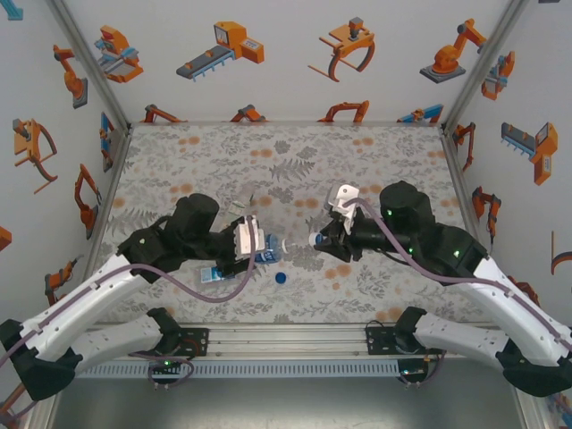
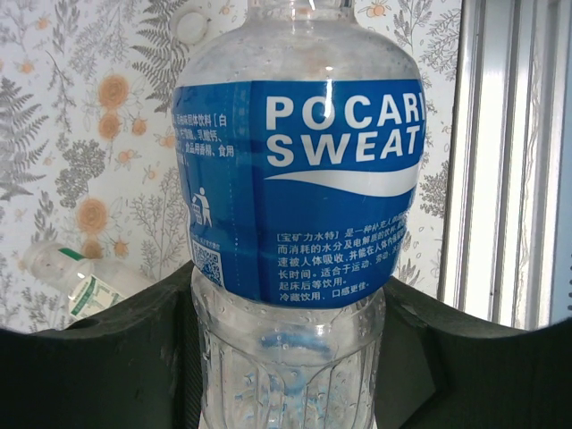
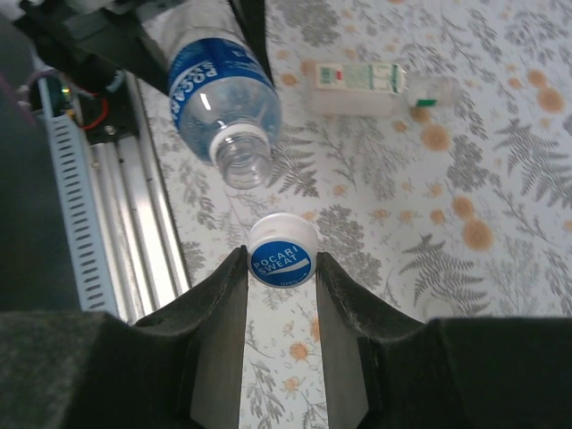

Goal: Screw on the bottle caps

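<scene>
My left gripper is shut on the lower body of a clear bottle with a blue Pocari Sweat label, held off the table on its side. Its open neck points toward my right gripper. That gripper is shut on a white-rimmed cap with a blue top, a short gap from the neck. A loose blue cap lies on the table in front of them. A second blue-label bottle lies under my left arm. The slim white-and-green bottle lies farther back, with a white cap on the table.
The aluminium rail carrying the arm bases runs along the near table edge. Printed walls close in the floral table at the back and sides. The far half of the table has open surface.
</scene>
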Tool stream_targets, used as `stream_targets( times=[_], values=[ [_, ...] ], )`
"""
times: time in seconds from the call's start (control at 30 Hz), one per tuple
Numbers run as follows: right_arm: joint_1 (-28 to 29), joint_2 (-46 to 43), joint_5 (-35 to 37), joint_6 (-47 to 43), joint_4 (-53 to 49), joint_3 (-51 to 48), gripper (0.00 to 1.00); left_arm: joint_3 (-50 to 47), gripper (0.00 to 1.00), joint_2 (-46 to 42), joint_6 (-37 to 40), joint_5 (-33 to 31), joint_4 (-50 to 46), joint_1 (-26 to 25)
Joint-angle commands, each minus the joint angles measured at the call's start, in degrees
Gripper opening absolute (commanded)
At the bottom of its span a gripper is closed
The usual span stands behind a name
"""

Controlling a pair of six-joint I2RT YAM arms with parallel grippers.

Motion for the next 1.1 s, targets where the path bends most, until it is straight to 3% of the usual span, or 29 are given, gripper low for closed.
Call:
stream_targets(
  times=[0.0,0.3,0.67,1.07],
  values=[
    [0.3,0.5,-10.2,-1.3,0.8,2.2,0.00,1.9,0.00,-2.2,2.9,1.3,-1.0,-1.3],
    [0.3,2.9,-19.1,1.9,7.4,2.9,0.00,4.0,0.00,-3.6,3.1,4.6,-1.0,-2.7],
    [0.5,3.7,-18.4,4.1,12.4,1.5,0.00,5.1,0.00,-3.4,2.3,4.7,0.1,-3.1],
    [0.5,3.0,-18.0,3.3,10.5,0.6,0.00,4.6,0.00,-3.8,0.2,4.6,2.1,-3.1]
  ],
)
